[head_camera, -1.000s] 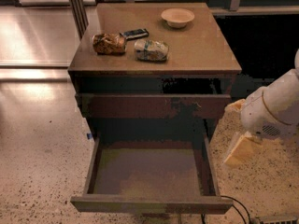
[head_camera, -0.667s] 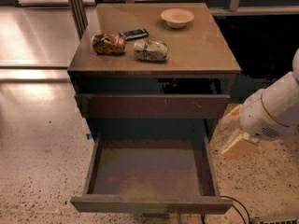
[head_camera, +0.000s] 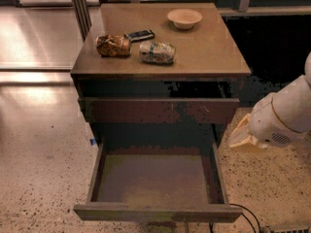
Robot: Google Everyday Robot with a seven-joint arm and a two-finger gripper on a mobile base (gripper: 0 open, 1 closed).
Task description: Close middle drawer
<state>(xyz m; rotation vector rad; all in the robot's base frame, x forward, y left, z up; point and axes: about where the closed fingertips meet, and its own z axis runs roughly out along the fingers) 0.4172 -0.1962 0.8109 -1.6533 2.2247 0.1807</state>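
Dark-brown wood sits nearest me: the plain slab front of the middle drawer [head_camera: 158, 211], pulled well out of the cabinet [head_camera: 209, 52] and lying below and to the left of the gripper [head_camera: 241, 137]. I can see its olive-brown inner floor, though the back of the box runs into shadow and I can't make out where it ends. A black cable [head_camera: 245, 218] loops on the speckled floor [head_camera: 39, 174] by the drawer's right front corner, almost straight down from the gripper. Its ends run off the bottom edge.

The gripper hangs off the drawer's right side, near the side wall but apart from it, and higher than the drawer's rim. I see it only as a pale, wedge-shaped form poking out of the white arm [head_camera: 286, 118], and I cannot tell whether it is open or closed. The arm is cut off by the right edge.

Left of the gripper and slightly higher is the uppermost front [head_camera: 158, 110], with a dark slot above it. The lowest front is hidden beneath the open drawer.

Farther back and higher than the gripper, the cabinet top carries a brown snack bag [head_camera: 113, 45] with a pale wrapped packet [head_camera: 157, 52] just beside it. Behind them lies a dark flat object [head_camera: 141, 35] — phone or remote, I can't say. A shallow pale bowl [head_camera: 184, 18] sits farthest off.
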